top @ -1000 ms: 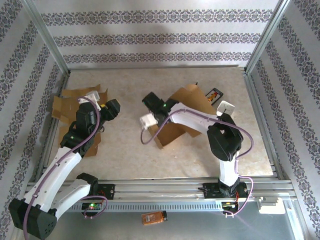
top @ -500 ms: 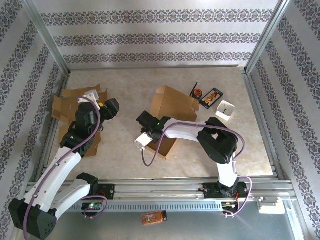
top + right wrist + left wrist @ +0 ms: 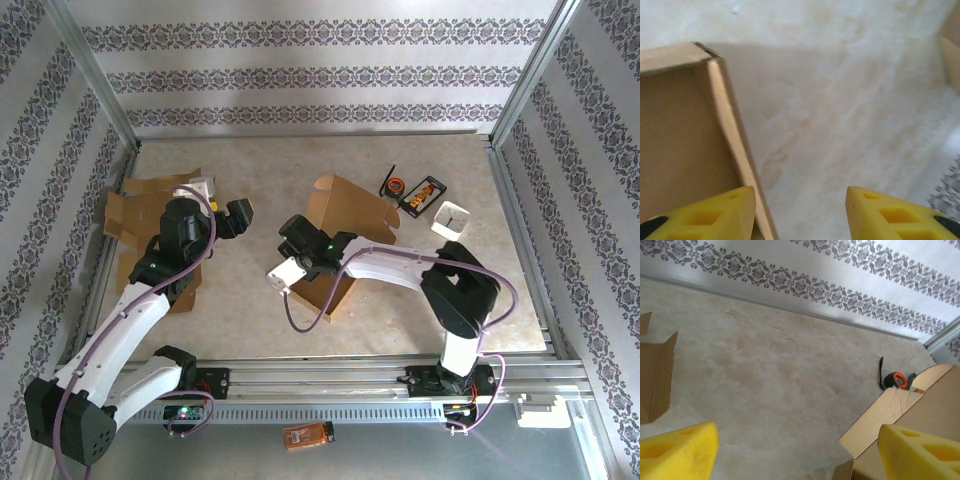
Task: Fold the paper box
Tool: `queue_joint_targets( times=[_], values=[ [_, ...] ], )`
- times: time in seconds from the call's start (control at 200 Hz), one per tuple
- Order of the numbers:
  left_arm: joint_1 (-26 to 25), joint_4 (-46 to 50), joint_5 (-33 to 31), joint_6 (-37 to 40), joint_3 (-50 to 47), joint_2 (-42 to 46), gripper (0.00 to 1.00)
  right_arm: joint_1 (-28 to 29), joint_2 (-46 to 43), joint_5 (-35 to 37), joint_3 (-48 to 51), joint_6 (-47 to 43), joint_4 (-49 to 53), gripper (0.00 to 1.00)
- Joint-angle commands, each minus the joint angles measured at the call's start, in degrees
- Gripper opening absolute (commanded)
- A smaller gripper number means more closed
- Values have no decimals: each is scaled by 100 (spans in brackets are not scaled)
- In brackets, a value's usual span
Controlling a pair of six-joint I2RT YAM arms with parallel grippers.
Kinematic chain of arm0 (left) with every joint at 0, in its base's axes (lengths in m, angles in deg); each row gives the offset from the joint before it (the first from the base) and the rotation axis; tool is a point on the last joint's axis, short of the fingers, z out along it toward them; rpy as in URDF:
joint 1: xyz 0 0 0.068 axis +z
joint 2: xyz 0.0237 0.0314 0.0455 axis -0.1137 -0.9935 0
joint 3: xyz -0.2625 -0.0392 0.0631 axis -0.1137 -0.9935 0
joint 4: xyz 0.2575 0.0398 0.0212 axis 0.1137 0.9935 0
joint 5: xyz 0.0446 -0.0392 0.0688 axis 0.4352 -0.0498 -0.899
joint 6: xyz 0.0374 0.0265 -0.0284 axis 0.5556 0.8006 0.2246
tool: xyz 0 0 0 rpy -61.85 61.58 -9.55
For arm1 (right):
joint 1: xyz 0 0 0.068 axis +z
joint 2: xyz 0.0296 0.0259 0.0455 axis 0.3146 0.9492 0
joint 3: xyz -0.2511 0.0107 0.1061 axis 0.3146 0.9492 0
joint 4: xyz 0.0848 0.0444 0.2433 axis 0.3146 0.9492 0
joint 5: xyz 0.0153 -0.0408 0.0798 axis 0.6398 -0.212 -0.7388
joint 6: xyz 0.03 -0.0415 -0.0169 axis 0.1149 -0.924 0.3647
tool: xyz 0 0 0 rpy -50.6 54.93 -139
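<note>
Since a second ago your right gripper (image 3: pixel 799 202) has opened, jaws spread at the box (image 3: pixel 352 208) wall, and your left gripper (image 3: pixel 238 214), also spread, has edged closer. The box stands half-raised in the middle of the table (image 3: pixel 250 160). You're mid-fold, so next you probably need a square pinch on a loose flap.

Open table (image 3: pixel 260 180) left of box (image 3: pixel 352 205) (flaps raised).

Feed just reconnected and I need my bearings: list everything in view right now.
paper box: one, brown, table centre, partly folded
flat cardboard: several pieces, brown, table's left edge
tape measure: one, orange and black, behind the box
black device: one, black with a coloured face, beside the tape measure
square clock: one, white, right of the box
orange item: one, orange, below the front rail
left hand: yellow fingers, open, empty
right hand: yellow fingers, open, at a box wall's edge
</note>
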Motion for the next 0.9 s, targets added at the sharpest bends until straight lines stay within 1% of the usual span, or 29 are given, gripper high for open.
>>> queue_joint_targets(
  times=[0.0,0.07,0.11,0.165,0.225,0.255,0.265,0.275,0.3,0.325,0.355,0.42,0.485,0.59,0.69,0.73,0.789,0.894],
  values=[
    [-1,-88,499,760,344,-57,83,-46,-534,150,-75,337,17,52],
    [-6,-54,917,1136,491,-224,83,-53,-891,263,-122,1057,-96,53],
    [1,-9,1107,1305,605,-349,84,-99,-1125,249,-149,1883,-136,54],
    [1,32,1315,1480,764,-536,84,-223,-1512,53,-106,3056,-157,56],
    [1,134,1575,1676,960,-779,84,-407,-1921,-161,63,4414,-219,62],
    [1,211,1723,1763,1083,-909,84,-496,-2126,-217,191,5050,-214,66],
    [-6,248,1767,1791,1122,-963,84,-529,-2192,-222,227,5267,-208,69],
    [-1,290,1833,1811,1173,-1012,84,-562,-2261,-219,274,5475,-207,73],
    [1,416,1948,1843,1312,-1149,84,-638,-2418,-226,367,5989,-200,90],
    [7,588,2066,1861,1472,-1301,84,-723,-2583,-236,497,6492,-189,97],
    [1,858,2157,1869,1703,-1507,84,-815,-2766,-190,639,7042,-110,98],
    [8,1468,2257,1932,2199,-1980,84,-901,-3083,243,800,8280,371,98],
    [9,1671,2523,2007,2402,-2291,85,-1080,-3375,180,879,9317,1102,98],
    [7,1603,2953,2060,2418,-2563,89,-1378,-3936,193,1194,10386,1896,98],
    [7,1716,3268,2225,2533,-2821,92,-1811,-4483,50,1526,10977,2295,98],
    [7,1776,3374,2272,2595,-2921,94,-2015,-4614,-75,1632,11097,2352,98],
    [2,1850,3526,2328,2692,-3046,100,-2387,-4753,-369,1783,11226,2369,98],
    [-14,1922,3758,2432,2812,-3173,100,-2910,-4665,-927,1948,11214,2225,98]
  ],
)
